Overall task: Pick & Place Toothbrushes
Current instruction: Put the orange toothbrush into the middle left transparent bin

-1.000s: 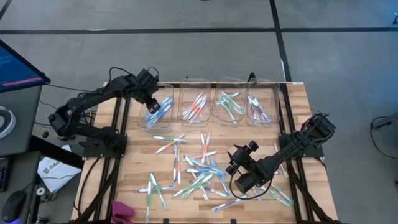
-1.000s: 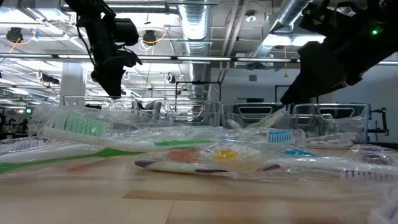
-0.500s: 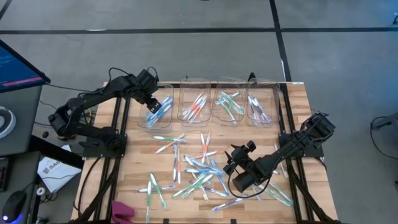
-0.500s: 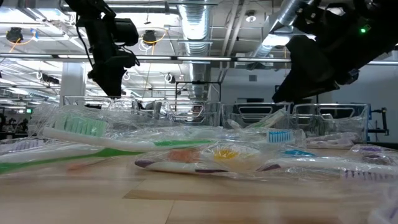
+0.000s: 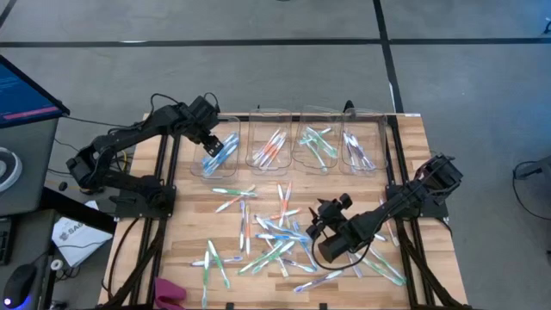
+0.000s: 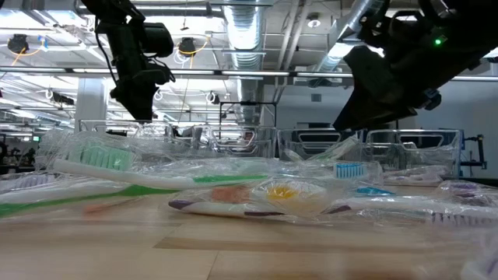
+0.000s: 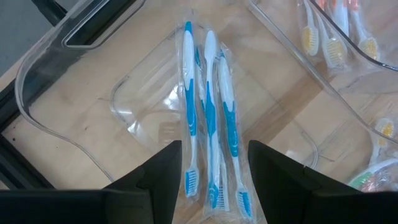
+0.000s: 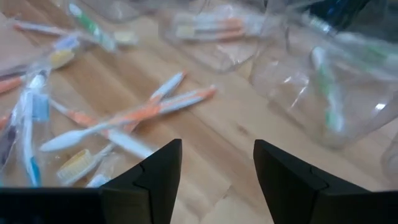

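Wooden worktop (image 5: 405, 146) seen from above carries scattered toothbrushes (image 5: 275, 237) under the right tool (image 5: 317, 231), while the left tool (image 5: 209, 136) hangs over the leftmost clear bin (image 5: 225, 127); both wrist views show each tool's fingers (image 7: 155, 177) spread apart and empty, blue brushes (image 7: 210, 118) lying in that bin.

The pale planked wooden table top (image 5: 405, 146) has a smooth, faintly satin grain. Four clear, glossy plastic bins (image 5: 271, 148) catch glints. The slim plastic toothbrushes (image 7: 208, 118) lie in shiny, crinkled transparent wrappers. Both matt black two-finger grippers, left (image 7: 214, 171) and right (image 8: 217, 165), look like hard plastic.
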### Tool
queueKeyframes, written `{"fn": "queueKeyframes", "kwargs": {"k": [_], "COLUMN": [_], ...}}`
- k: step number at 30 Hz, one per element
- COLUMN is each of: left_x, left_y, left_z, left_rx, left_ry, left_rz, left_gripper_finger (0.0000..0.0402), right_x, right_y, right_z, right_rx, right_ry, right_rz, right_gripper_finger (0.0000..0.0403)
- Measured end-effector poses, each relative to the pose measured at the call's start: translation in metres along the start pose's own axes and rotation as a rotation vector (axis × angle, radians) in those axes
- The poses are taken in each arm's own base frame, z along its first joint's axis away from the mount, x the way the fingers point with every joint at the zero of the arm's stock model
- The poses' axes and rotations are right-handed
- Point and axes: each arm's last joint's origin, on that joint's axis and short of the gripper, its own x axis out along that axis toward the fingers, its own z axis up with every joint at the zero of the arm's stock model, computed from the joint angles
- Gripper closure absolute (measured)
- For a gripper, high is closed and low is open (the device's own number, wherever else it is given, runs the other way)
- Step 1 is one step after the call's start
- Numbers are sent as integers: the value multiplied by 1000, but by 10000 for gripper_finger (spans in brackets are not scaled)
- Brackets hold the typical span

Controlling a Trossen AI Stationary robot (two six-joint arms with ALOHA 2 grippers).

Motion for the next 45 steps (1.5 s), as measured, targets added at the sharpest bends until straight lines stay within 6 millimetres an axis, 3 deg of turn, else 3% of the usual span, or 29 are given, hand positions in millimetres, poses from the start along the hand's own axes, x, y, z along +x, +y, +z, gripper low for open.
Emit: {"fn": "queueKeyframes", "kwargs": {"k": [23, 34, 45], "left_x": [0, 0, 0], "left_y": [0, 0, 0], "left_z": [1, 2, 2], "left_rx": [-4, -4, -48], "left_ry": [-13, -19, -22], "left_rz": [0, -1, -1], "left_gripper_finger": [222, 222, 222], "right_x": [0, 15, 22], "right_y": [2, -1, -4], "right_z": [-4, 5, 8], "right_rx": [5, 63, -2], "right_ry": [128, 136, 189], "right_rz": [51, 20, 18], "right_gripper_finger": [206, 207, 205]}}
